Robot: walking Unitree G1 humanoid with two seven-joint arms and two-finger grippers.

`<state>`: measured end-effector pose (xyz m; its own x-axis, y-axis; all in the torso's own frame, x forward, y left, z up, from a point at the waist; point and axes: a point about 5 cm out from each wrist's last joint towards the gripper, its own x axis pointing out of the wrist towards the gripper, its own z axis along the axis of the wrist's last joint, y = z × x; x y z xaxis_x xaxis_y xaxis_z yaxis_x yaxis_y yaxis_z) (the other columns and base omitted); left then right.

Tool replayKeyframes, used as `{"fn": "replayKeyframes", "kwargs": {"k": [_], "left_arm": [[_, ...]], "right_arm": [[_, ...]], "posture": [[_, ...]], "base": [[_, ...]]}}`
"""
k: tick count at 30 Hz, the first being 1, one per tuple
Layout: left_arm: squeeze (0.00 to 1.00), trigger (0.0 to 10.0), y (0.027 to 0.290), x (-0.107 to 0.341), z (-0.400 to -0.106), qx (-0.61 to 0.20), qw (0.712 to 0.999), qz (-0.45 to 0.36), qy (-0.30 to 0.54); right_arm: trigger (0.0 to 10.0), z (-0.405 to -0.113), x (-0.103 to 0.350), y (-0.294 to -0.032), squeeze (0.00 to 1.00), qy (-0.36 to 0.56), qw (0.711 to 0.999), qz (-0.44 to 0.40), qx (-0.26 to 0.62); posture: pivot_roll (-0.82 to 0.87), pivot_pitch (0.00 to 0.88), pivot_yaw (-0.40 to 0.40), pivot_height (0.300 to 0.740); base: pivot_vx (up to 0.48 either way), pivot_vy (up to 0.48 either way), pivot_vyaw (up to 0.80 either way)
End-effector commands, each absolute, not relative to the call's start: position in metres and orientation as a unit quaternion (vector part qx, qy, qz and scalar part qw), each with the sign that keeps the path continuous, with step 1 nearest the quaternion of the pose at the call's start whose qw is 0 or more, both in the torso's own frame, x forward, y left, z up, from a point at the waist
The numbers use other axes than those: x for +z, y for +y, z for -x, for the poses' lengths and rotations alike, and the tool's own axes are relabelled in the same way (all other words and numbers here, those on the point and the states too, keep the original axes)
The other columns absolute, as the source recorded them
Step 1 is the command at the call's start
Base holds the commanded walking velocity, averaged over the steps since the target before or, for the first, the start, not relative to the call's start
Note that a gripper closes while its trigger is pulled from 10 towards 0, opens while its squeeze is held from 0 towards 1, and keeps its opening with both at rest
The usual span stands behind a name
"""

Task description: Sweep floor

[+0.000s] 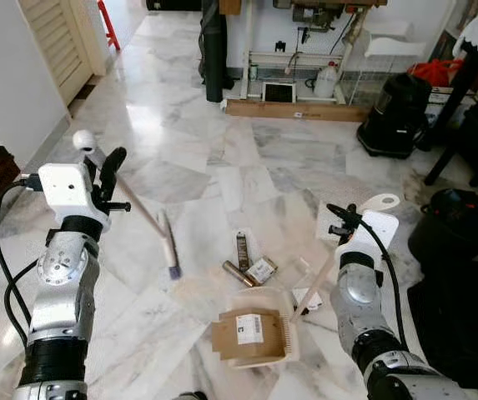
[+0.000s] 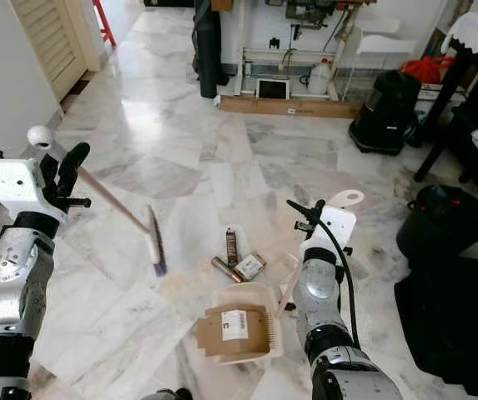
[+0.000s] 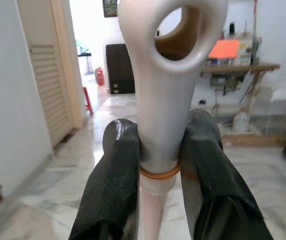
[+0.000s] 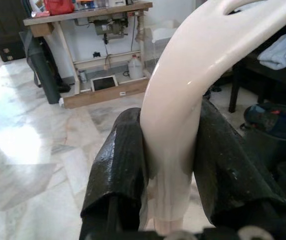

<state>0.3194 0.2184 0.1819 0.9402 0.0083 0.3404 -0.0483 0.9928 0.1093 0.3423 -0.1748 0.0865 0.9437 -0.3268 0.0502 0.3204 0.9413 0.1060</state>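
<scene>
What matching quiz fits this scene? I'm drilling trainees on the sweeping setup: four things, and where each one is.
Things:
1. broom
2. dustpan
3. cardboard piece
4. brown tube

Places:
A. lying in the dustpan
B. on the bare floor, just beyond the dustpan's far edge
C. handle clamped by the left gripper
D. handle clamped by the right gripper

Pairs: 1-C, 2-D, 3-A, 4-B

Bright, even daylight; window glare on the marble floor (image 1: 143, 125); head views sharp, with mild edge distortion; wrist views blur the close handles; dark shadow at right.
</scene>
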Motion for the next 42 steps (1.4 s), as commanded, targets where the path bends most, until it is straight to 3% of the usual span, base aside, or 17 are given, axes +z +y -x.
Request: {"fn": "replayKeyframes", "kwargs": {"k": [1, 17, 24, 34, 42], "left_arm": [[0.0, 10.0, 0.213, 0.176, -0.318, 0.017, 0.982, -0.07, -0.176], [0.0, 10.0, 0.214, 0.147, -0.311, 0.043, 0.987, -0.045, -0.151], [0.0, 10.0, 0.214, 0.156, -0.307, 0.016, 0.987, 0.031, -0.156], [0.0, 10.0, 0.192, 0.168, -0.31, -0.076, 0.977, 0.134, -0.145], [0.0, 10.0, 0.19, 0.191, -0.295, -0.082, 0.964, 0.18, -0.175]], "right_arm": [[10.0, -0.35, 0.1, -0.176, 0.0, -0.055, 0.982, -0.066, -0.166], [10.0, -0.346, 0.099, -0.184, 0.0, -0.062, 0.97, -0.146, -0.182], [10.0, -0.343, 0.099, -0.18, 0.0, -0.072, 0.97, -0.155, -0.175], [10.0, -0.337, 0.099, -0.188, 0.0, -0.081, 0.967, -0.157, -0.186], [10.0, -0.337, 0.096, -0.172, 0.0, -0.065, 0.973, -0.158, -0.154]], "posture": [[0.16, 0.0, -0.025, 0.74], [0.14, 0.0, -0.023, 0.74], [0.14, 0.0, -0.011, 0.74], [0.14, 0.0, -0.006, 0.74], [0.17, 0.061, -0.031, 0.74]], "base": [[0.0, 0.0, 0.0], [0.0, 0.0, 0.0], [0.0, 0.0, 0.0], [0.0, 0.0, 0.0], [0.0, 0.0, 0.0]]}}
